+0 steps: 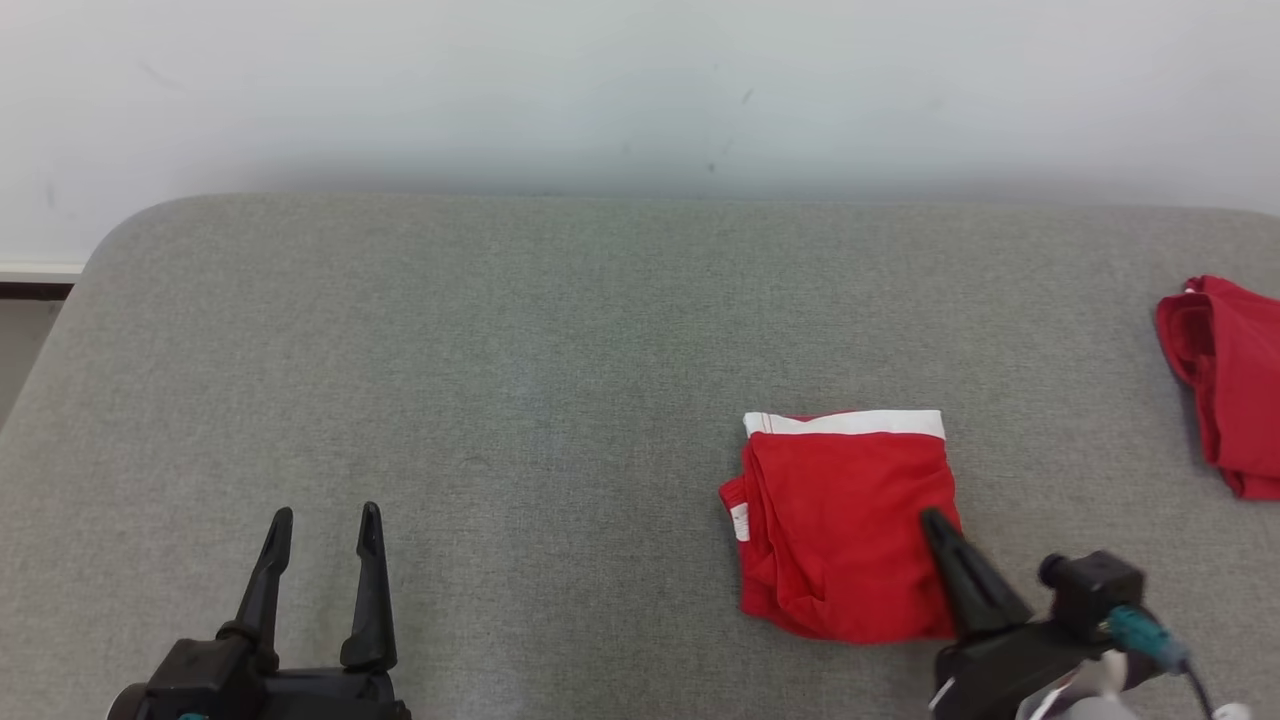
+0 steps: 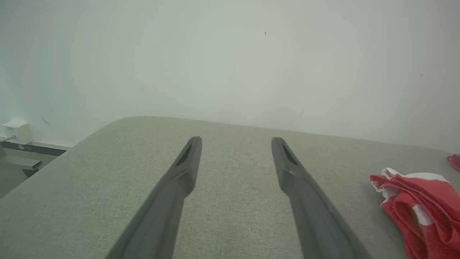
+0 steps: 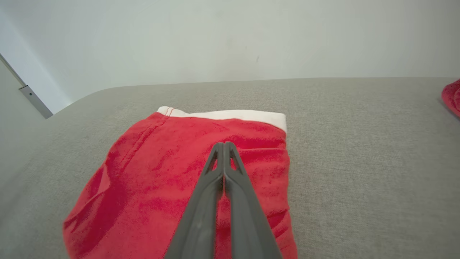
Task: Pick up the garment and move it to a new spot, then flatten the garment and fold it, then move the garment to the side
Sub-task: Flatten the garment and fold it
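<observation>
I see a grey fabric-covered tabletop with rounded corners against a plain white wall. A crumpled red cloth lies at the right edge, and a small white wall box sits off left.

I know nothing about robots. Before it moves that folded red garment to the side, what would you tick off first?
1. Fold done: ok. The red garment lies as a compact fold on the table.
2. Right gripper holding cloth: not ok. Its fingers are shut together over the garment, with no fabric between them.
3. Right fingertips touching the garment: cannot tell.
4. Left gripper out of the way: ok. It is open and well apart from the garment.
5. Second red garment kept separate: ok. It lies apart, at the table's right edge.
</observation>
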You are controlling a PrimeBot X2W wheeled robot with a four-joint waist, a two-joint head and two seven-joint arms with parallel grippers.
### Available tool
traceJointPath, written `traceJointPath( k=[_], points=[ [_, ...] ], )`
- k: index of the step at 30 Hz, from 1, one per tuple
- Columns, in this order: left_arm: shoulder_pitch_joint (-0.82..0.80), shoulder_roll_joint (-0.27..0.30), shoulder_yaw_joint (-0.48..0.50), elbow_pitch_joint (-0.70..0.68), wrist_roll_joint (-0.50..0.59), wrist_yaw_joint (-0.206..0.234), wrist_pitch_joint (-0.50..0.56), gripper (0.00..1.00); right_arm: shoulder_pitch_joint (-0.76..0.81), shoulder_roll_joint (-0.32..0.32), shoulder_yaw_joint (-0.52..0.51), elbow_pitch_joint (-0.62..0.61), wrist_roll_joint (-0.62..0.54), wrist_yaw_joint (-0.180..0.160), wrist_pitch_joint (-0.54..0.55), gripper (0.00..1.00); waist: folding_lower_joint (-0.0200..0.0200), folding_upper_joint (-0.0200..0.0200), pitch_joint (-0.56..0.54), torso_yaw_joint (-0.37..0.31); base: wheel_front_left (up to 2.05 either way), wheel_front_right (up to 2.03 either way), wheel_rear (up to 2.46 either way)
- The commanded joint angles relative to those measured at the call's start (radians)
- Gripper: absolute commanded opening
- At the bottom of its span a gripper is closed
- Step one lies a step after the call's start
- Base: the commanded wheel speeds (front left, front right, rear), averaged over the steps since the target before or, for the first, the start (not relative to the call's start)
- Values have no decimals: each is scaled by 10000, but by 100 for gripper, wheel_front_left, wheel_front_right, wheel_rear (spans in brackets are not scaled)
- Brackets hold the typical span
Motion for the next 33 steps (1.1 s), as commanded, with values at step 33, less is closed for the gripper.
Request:
traceJointPath(
  k=[33],
  points=[
    [-81, 5, 261, 273, 152, -239, 0, 100, 211, 659, -747, -1394, -1040, -1, -41, 0, 0, 0, -317, -1075, 0, 0, 0]
  ],
)
